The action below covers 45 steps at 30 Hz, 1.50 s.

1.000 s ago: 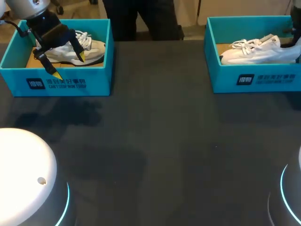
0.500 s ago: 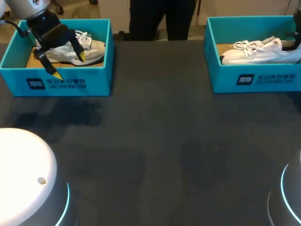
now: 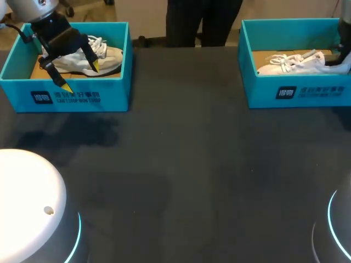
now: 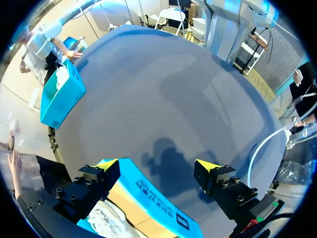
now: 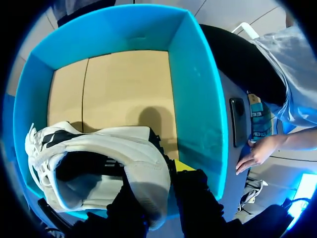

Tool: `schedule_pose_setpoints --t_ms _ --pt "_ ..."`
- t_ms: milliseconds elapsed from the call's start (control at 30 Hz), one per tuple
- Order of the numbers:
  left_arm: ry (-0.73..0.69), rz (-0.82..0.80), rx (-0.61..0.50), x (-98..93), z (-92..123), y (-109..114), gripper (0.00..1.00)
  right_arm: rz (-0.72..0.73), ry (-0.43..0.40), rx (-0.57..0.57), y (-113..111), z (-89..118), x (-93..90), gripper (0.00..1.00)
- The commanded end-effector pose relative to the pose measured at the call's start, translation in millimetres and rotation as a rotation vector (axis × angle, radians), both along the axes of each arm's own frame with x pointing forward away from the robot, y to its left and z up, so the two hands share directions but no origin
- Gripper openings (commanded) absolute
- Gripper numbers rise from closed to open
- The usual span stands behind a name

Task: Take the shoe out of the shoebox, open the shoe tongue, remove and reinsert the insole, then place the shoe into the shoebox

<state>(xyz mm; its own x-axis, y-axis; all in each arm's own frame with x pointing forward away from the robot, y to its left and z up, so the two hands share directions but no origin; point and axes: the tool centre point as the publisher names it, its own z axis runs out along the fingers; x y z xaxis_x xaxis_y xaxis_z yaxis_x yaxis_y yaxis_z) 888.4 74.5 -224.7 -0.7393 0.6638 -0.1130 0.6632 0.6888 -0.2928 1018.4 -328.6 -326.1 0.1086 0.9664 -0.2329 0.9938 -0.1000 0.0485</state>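
— Where was the left gripper (image 3: pixel 80 76)?

— It hung over the front wall of the left shoebox (image 3: pixel 82 98). Its two fingers were wide apart and it held nothing. A grey-white shoe (image 3: pixel 107 57) lay in that box, just behind the fingers.

— And on the other side?

— The white shoe (image 5: pixel 138 148) lay in the right shoebox (image 3: pixel 296 94), long ways along the box. Its toe pointed to the middle of the table. Its heel pointed to the right arm's side.

— So which arm was nearer to it?

— The right one, by a lot. The right gripper (image 5: pixel 161 186) was right at the heel. One finger looked to be inside the shoe's opening and the other outside, and they pinched the heel wall between them.

— Was the shoe out?

— No, it was down inside the box walls. The right gripper was lowering it into the box and would likely let it go soon.
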Motion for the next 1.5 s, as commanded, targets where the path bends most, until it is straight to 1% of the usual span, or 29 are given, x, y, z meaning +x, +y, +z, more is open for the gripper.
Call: schedule_pose_setpoints --t_ms 33,200,467,633,767,967,1267,1333,1367,1400,1467,1500 --pt "0.000 -0.001 0.002 0.2 0.1 0.3 1.00 -0.013 0.017 -0.007 0.9 -8.1 5.4 0.00" --pt "0.000 -0.001 0.002 0.2 0.1 0.3 1.00 -0.020 0.011 0.012 -1.7 -15.5 3.3 0.00" --pt "0.000 -0.001 0.002 0.2 0.1 0.3 1.00 -0.015 0.027 0.007 -1.3 -28.7 3.9 0.00" --pt "0.000 -0.001 0.002 0.2 0.1 0.3 1.00 0.015 0.044 -0.006 -0.2 -35.5 4.3 0.00" --pt "0.000 -0.001 0.002 0.2 0.1 0.3 1.00 0.027 0.040 0.008 -0.6 -44.4 4.0 0.00" --pt "0.000 -0.001 0.002 0.2 0.1 0.3 1.00 0.026 0.058 0.019 -1.1 -54.2 2.1 0.00" --pt "0.000 -0.001 0.002 0.2 0.1 0.3 1.00 0.047 0.061 0.043 -1.3 -59.8 2.9 0.00" --pt "0.000 -0.001 0.002 0.2 0.1 0.3 1.00 0.049 0.067 0.068 -3.1 -61.4 2.6 0.00" --pt "0.000 -0.001 0.002 0.2 0.1 0.3 1.00 0.047 0.067 0.067 -3.6 -61.7 2.5 0.09" --pt "0.000 -0.001 0.002 0.2 0.1 0.3 1.00 0.046 0.067 0.067 -4.0 -61.2 2.1 0.26" --pt "0.000 -0.001 0.002 0.2 0.1 0.3 1.00 0.046 0.067 0.066 -3.7 -57.3 1.8 0.47" --pt "0.000 -0.001 0.002 0.2 0.1 0.3 1.00 0.046 0.063 0.063 -3.7 -54.8 1.9 0.72"
